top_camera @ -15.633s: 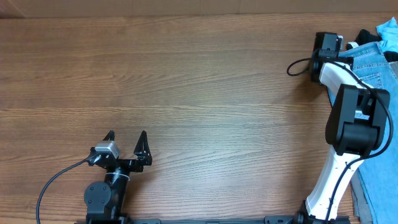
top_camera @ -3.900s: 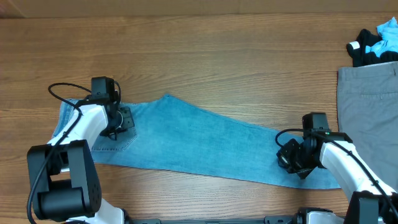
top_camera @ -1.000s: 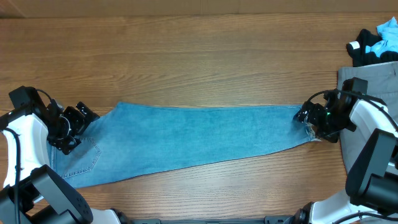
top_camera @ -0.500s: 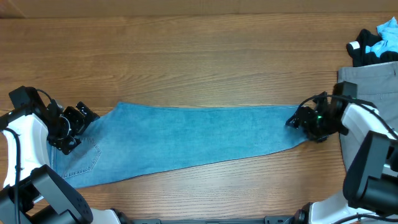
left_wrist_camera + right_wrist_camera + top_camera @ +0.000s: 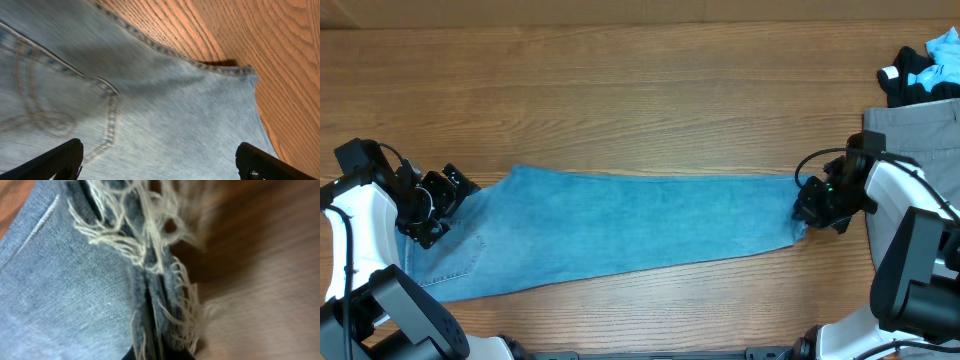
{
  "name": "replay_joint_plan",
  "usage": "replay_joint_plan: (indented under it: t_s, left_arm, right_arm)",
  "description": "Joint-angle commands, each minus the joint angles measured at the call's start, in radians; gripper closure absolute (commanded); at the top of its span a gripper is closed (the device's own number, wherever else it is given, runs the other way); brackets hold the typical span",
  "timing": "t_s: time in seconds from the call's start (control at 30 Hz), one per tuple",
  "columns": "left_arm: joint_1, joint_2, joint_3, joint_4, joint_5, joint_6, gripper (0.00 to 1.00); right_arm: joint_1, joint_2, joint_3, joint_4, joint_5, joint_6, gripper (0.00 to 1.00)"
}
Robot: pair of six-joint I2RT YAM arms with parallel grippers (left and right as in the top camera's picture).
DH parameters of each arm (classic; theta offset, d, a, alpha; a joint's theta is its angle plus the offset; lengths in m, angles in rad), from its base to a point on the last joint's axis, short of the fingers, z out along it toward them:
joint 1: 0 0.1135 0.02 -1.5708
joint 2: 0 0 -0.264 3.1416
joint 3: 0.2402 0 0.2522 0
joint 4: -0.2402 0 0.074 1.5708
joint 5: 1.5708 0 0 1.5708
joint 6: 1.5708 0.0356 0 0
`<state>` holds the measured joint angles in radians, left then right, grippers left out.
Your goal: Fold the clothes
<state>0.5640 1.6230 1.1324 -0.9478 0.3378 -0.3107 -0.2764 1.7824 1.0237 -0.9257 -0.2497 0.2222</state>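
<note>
A: From overhead, where do the jeans (image 5: 630, 225) lie?
B: Stretched flat along the bench (image 5: 620, 90), with the waist end by the left hand (image 5: 442, 207) and the leg end under the right hand (image 5: 817, 203). Grey trousers (image 5: 912, 135) and a small black, white and cyan heap (image 5: 920, 62) sit at the far right
A: And the left wrist view?
B: Its fingers (image 5: 56, 159) stand wide apart with nothing between them. Below them are the stitched back pocket (image 5: 60, 105) and the top edge seam
A: The right wrist?
B: Only a dark sliver of that hand shows, low and central. The fingers look pressed together on the frayed hem (image 5: 150, 255), which runs straight into them
A: How should the denim handle?
B: Probably soft but weighty, limp enough to sag, and with some drag against the wood. The doubled seams at hem and waistband seem the surest places to pinch; the loose threads would likely just pull
</note>
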Motion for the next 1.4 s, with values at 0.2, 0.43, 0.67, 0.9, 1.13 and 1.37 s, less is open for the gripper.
replay_joint_plan:
  t_s: [0.2,0.43,0.67,0.9,1.13,1.37]
  left_arm:
    - [-0.066,-0.013,0.013,-0.006,-0.004,0.015,0.00]
    - [-0.166,-0.013,0.013,-0.006,-0.004,0.015,0.00]
    - [-0.219,-0.013,0.013,-0.007,-0.012,0.016,0.00]
    - [-0.219,-0.013,0.013,-0.029,-0.060,0.017,0.00]
    - [-0.219,-0.013,0.013,-0.035,-0.060,0.016,0.00]
    - [-0.219,-0.013,0.013,-0.035,-0.060,0.016,0.00]
  right_arm:
    - [0.023,-0.180,0.137,-0.100,0.162,0.090,0.96]
    - [0.162,-0.290,0.137,-0.171,0.153,0.086,0.96]
    - [0.353,-0.295,0.137,-0.111,-0.030,0.095,0.96]
    - [0.472,-0.294,0.134,-0.071,-0.039,0.123,0.96]
    - [0.505,-0.294,0.058,-0.060,0.021,0.123,0.96]
    - [0.505,-0.294,-0.035,0.059,-0.086,0.124,0.96]
